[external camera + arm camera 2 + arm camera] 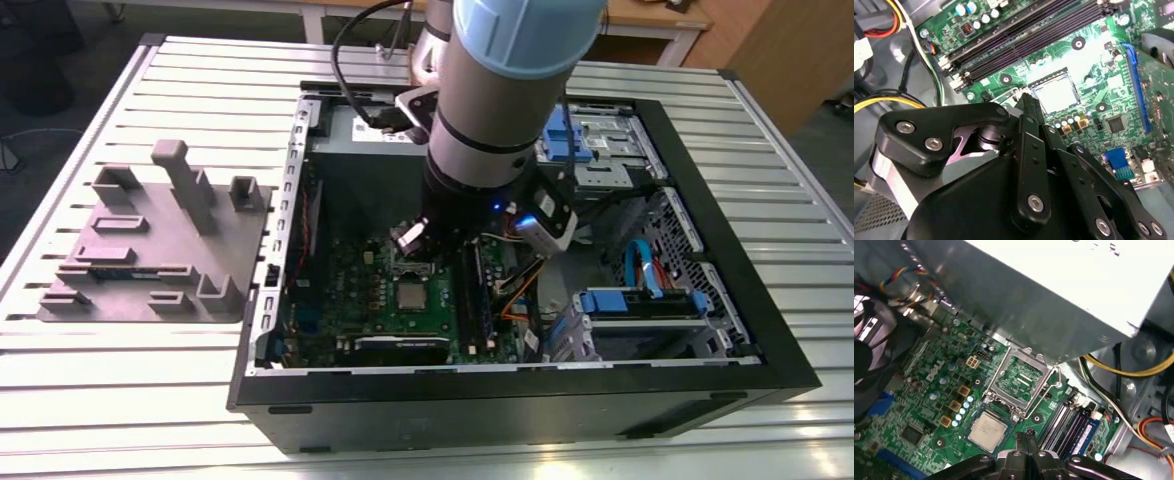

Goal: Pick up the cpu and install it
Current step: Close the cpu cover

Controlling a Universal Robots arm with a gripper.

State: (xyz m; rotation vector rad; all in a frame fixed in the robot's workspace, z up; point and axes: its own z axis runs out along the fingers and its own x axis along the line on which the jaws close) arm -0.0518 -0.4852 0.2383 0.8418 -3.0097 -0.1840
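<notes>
The cpu (986, 429) is a small silver square lying flat in its socket on the green motherboard (929, 390); in the second wrist view the cpu (1056, 95) glares bright. The socket's metal load frame (1019, 381) stands swung open beside it. My gripper (1026, 436) hovers just off the chip's edge, its black fingers together with nothing between them; in the second wrist view the gripper (1028, 100) points down at the board next to the chip. In the exterior view the cpu (411, 293) shows below the arm (501, 100), inside the open computer case (747, 330).
A big grey power supply box (1054, 290) overhangs the socket area. Memory slots (1029, 35) run alongside the socket. Yellow and black cables (889, 100) loop near the gripper. Blue drive brackets (641, 300) fill the case's right side. A grey holder block (147, 240) sits on the slatted table.
</notes>
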